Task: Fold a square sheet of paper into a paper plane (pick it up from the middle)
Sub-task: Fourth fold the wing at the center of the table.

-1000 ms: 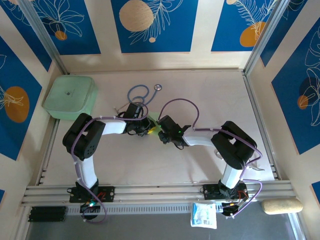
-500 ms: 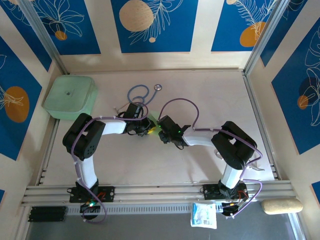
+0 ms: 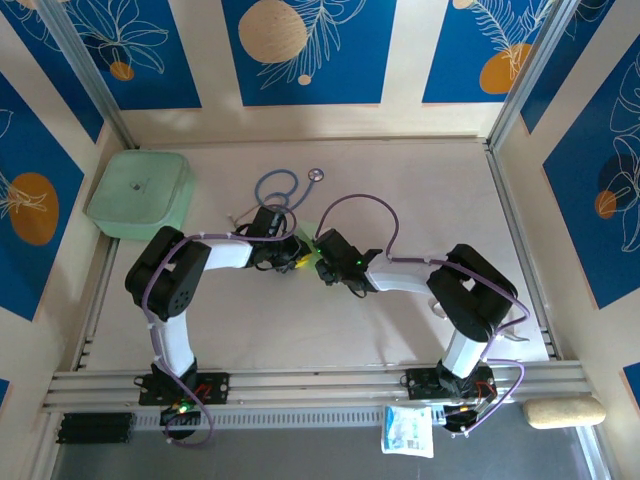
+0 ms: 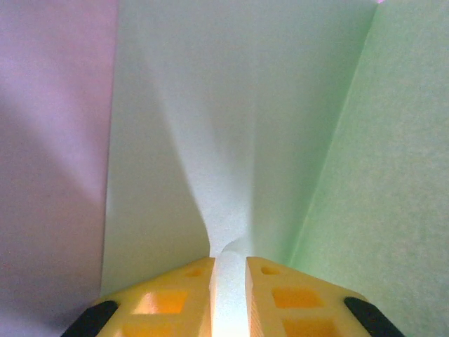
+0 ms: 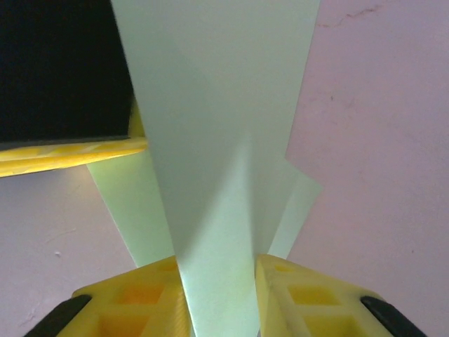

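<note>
The pale green square sheet of paper (image 3: 308, 250) is held between both grippers at mid-table, mostly hidden under them. In the left wrist view the paper (image 4: 231, 126) rises in creased panels, and my left gripper (image 4: 229, 261) is shut on a pinched ridge of it. In the right wrist view folded layers of the paper (image 5: 210, 105) fan upward, with my right gripper (image 5: 216, 263) closing on them. A yellow finger of the left gripper (image 5: 70, 153) shows just beyond. Whether the folds form the paper plane I cannot tell.
A thick mint-green box (image 3: 140, 193) sits at the back left. A blue stethoscope (image 3: 280, 186) lies just behind the grippers. A white packet (image 3: 407, 430) and a beige pad (image 3: 563, 411) lie past the front rail.
The right arm's elbow has shifted slightly to the right. Both grippers and the paper stay where they were.
</note>
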Available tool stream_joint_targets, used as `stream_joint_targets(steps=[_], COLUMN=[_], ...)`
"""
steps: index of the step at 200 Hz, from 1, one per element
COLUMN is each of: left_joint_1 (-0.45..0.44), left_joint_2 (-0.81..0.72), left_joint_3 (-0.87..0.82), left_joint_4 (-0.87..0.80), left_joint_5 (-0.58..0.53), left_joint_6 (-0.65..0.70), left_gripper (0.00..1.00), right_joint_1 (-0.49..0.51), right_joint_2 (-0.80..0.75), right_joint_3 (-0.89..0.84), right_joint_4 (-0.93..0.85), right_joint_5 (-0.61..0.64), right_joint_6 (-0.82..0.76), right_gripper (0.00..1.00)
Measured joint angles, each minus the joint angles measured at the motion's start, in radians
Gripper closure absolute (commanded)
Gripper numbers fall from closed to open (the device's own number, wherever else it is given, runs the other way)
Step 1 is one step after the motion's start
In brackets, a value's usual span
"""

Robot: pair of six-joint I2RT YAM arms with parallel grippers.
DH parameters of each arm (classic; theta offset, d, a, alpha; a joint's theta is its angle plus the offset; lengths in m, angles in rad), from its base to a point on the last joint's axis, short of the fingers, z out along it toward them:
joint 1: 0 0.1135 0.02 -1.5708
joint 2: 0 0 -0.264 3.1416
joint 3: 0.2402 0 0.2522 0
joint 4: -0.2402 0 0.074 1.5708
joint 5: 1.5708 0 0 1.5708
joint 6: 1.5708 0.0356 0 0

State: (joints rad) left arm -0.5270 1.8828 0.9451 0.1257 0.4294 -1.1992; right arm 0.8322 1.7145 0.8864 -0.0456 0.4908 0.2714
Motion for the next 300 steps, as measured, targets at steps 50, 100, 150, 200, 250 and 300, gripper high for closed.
stream_joint_targets(steps=[50, 100, 150, 200, 250, 300], left_joint_1=[0.000, 0.000, 0.000, -0.002, -0.002, -0.002], left_joint_2=[0.000, 0.000, -0.002, -0.059, -0.134, -0.133], left_joint_3=[-0.001, -0.002, -0.002, -0.029, -0.062, -0.066], left_joint_4=[0.001, 0.002, 0.000, -0.061, -0.108, -0.088], left_joint_5=[0.000, 0.000, -0.001, -0.041, -0.091, -0.085], left_joint_6=[0.000, 0.000, 0.001, 0.008, 0.043, 0.053], left_gripper=[0.81, 0.82, 0.80, 0.76, 0.76, 0.76], right_joint_1=[0.000, -0.001, -0.017, -0.057, -0.114, -0.156], right_joint_2=[0.000, 0.001, 0.004, 0.004, 0.013, 0.037], right_joint_3=[0.005, 0.011, 0.011, 0.011, 0.020, 0.028], right_joint_4=[-0.003, -0.003, -0.005, -0.026, -0.033, -0.032], right_joint_5=[-0.012, -0.058, -0.119, -0.214, -0.348, -0.470], right_joint_6=[0.007, 0.005, 0.006, 0.010, 0.033, 0.055], right_gripper=[0.84, 0.90, 0.92, 0.93, 0.93, 0.93])
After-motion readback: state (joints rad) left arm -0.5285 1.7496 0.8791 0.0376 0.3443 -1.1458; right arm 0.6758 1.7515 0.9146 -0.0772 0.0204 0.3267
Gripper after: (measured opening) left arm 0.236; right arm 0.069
